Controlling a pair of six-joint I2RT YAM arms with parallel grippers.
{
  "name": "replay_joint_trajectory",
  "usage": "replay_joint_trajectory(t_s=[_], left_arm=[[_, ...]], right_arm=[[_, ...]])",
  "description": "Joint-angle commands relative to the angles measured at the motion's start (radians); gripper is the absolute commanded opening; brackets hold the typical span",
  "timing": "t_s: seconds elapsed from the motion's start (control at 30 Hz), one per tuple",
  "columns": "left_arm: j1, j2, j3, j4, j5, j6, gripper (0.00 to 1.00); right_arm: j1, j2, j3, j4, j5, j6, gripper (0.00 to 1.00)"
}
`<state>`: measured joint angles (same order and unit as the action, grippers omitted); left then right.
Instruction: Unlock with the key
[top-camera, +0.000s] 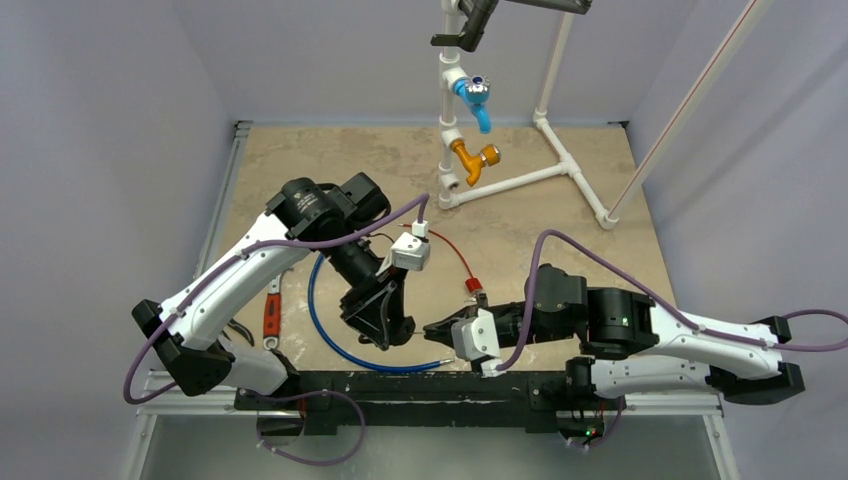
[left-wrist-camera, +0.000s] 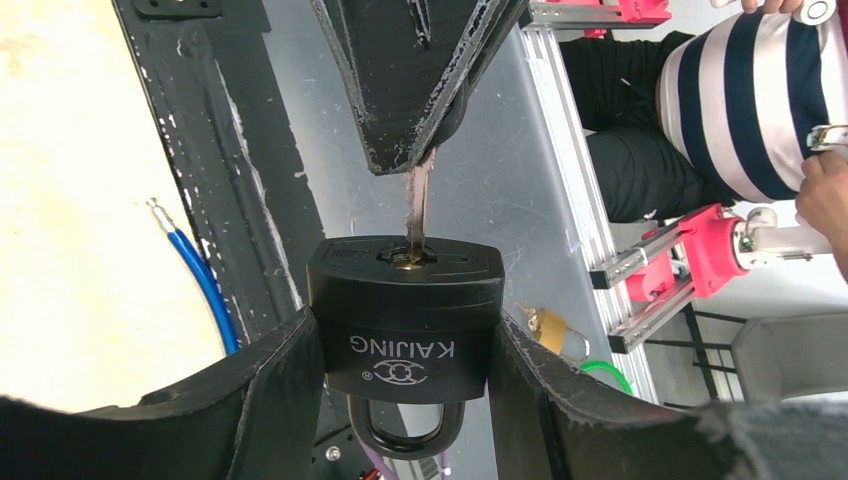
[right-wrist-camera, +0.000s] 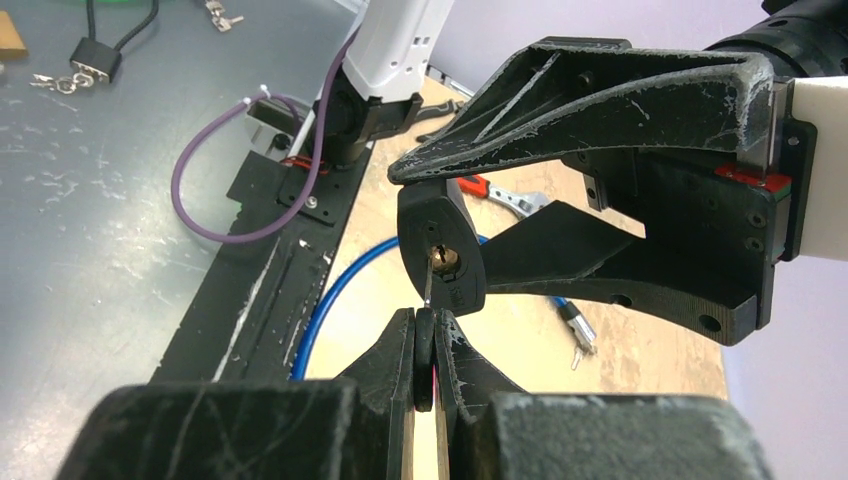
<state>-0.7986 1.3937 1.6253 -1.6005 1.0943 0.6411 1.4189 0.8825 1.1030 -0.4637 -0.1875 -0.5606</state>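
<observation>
Padlock (left-wrist-camera: 405, 310) sits clamped in left tool (top-camera: 388, 328) above the near-centre tabletop (top-camera: 560, 230), while right tool (right-wrist-camera: 425, 330), closed on key (left-wrist-camera: 418, 205), holds its blade at the keyhole (left-wrist-camera: 405, 257).

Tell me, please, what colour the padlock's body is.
Black, with pale lettering; the padlock shows best in the left wrist view.

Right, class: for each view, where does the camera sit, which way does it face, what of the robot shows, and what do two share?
Top external: above, behind the bases, looking down at the table; left arm and right arm show.
Left wrist: faces the padlock between the left fingers; the right gripper shows above.
Right wrist: looks along the right fingers at the padlock in the left gripper.
Shared: both wrist views show the key at the keyhole.
</observation>
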Motion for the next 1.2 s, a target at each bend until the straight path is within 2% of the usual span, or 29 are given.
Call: replay_joint_trajectory(t_s=[0.0,0.6,0.87,1.17], left_arm=[[0.01,-0.02,0.056,-0.197,0.107,0.015,0.0],[-0.016,-0.025,0.09,-0.197,0.092,0.021,0.0],[-0.075,-0.036,0.092,-0.197,0.064,0.032,0.0],[-0.087,-0.049,0.12,-0.197,0.062,0.036,0.0]], right_arm=[[0.005,0.016,-0.022,0.035,-0.109,0.045,0.0],[0.002,0.061,-0.056,0.125,-0.191,0.067,0.0],[0.0,0.059,-0.055,0.174,-0.215,0.093,0.0],[0.001,0.063,-0.083,0.21,-0.173,0.118,0.0]])
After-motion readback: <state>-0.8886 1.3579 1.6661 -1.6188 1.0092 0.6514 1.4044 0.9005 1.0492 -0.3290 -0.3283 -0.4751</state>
